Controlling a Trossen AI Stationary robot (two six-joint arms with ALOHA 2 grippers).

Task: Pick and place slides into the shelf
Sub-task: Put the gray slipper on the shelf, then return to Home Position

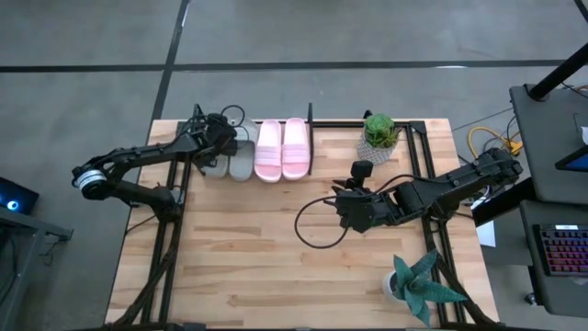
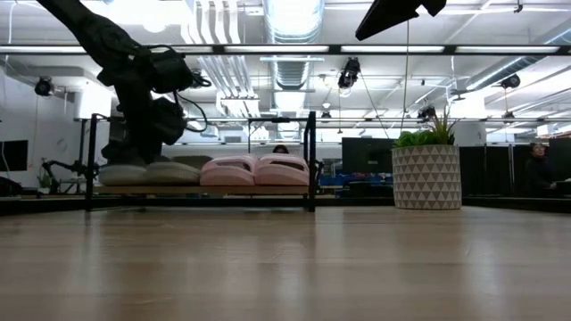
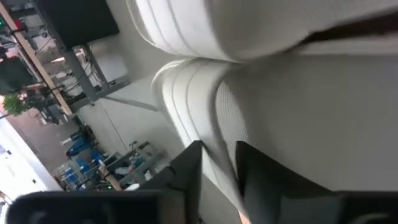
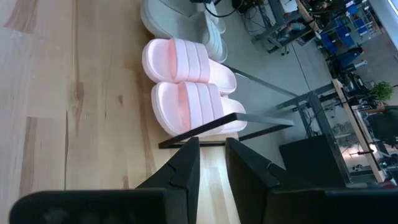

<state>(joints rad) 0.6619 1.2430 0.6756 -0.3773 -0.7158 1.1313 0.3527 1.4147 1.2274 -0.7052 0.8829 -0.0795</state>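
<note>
The left gripper's point(image 1: 223, 140) dark fingers point(image 3: 186, 180) hover slightly open over a grey-green sandal on the light-wood, black-framed shelf point(image 2: 201, 190). Beside it lie another grey-green sandal point(image 1: 217, 164) and two pale pink sandals point(image 1: 282, 148). The right gripper point(image 1: 347, 206) waits mid-table, fingers narrowly parted, holding nothing.

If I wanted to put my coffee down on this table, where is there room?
The widest bare wood lies in front of the shelf, running to the near edge, left of the right gripper and its cable loop. It is crowded on the shelf, with four slides and the left gripper over the grey ones, beside the pink ones.
</note>
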